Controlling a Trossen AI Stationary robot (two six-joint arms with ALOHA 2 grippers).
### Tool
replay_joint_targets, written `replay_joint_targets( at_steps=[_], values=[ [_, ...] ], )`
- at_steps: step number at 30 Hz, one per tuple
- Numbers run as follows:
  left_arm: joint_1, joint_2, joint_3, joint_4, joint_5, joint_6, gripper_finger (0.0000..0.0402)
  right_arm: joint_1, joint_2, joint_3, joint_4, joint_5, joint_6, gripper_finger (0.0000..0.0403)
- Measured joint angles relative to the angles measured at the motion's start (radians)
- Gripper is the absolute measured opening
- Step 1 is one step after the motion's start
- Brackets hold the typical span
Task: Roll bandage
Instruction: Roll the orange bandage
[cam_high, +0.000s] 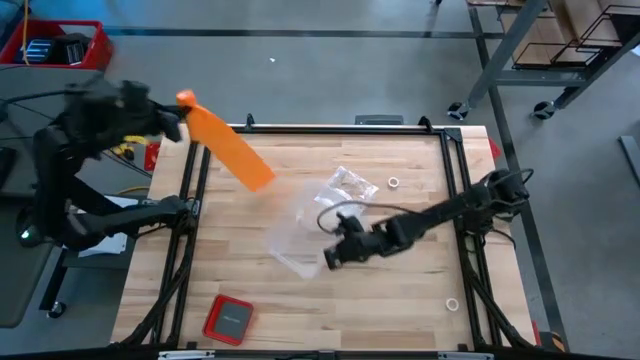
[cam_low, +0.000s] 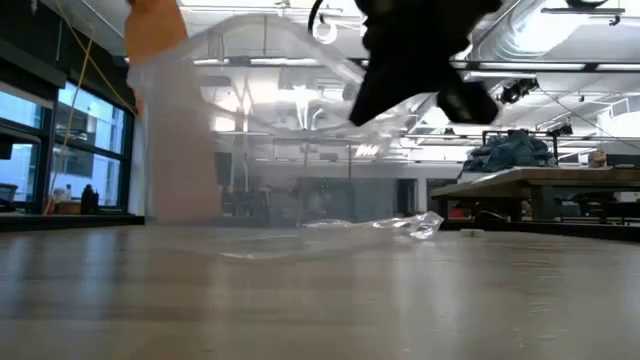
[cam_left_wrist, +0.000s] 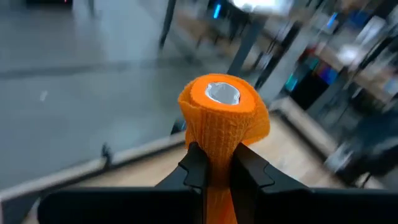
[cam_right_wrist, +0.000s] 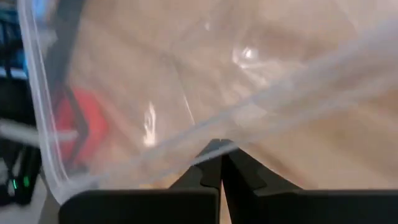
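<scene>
Left gripper (cam_left_wrist: 217, 171): raised above the table's far-left corner, fingers clamped on the bandage (cam_high: 228, 148), a bright orange strip with a rolled end at the fingers and the flat rest hanging slantwise over the wooden table (cam_high: 400, 300). Right gripper (cam_high: 332, 258): mid-table, fingers pinched together on the edge of a clear plastic bag (cam_right_wrist: 186, 93). Small crinkled wrapper (cam_high: 352, 184): just beyond the bag. Red square case (cam_high: 228, 319): near edge, well apart.
</scene>
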Motion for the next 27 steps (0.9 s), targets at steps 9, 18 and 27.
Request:
replay_joint_targets(
  at_steps=[9, 18, 27],
  values=[
    [0.0, 0.01, 0.306, 0.103, 0.0, -0.029, 0.0029, -0.167, 0.024, 0.0, 0.129, 0.081, -0.116, 0.0],
    [0.0, 0.024, 0.43, 0.119, 0.02, -0.062, 0.0029, -0.34, 0.147, 0.0, 0.415, 0.069, -0.168, 0.0],
    [0.0, 0.042, 0.429, 0.114, 0.054, -0.075, 0.0029, -0.427, -0.002, 0.001, 0.155, 0.023, -0.399, 0.0]
  ],
)
